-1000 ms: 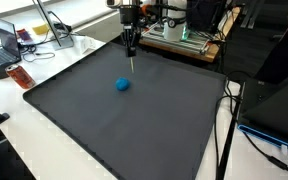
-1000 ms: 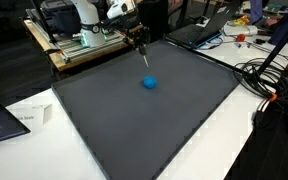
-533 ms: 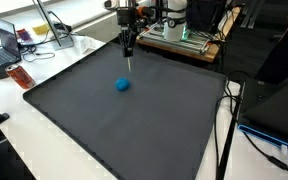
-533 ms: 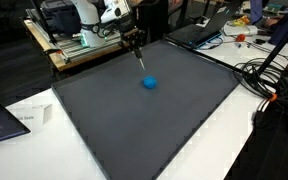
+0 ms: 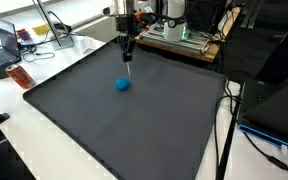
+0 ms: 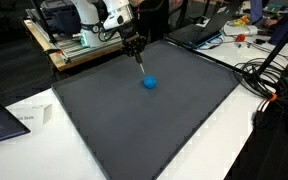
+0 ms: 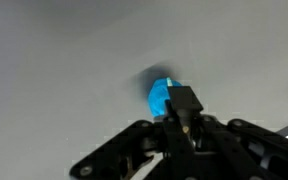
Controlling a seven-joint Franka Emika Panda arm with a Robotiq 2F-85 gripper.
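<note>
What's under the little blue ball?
The dark grey mat lies under the blue ball. The spot right beneath it is covered, and in the wrist view the claw hides the ball's lower edge.

Lab/office: laptops [image 5: 2, 40], cables [image 6: 259, 75], equipment rack [image 5: 184, 35] round mat [image 5: 124, 125].
</note>
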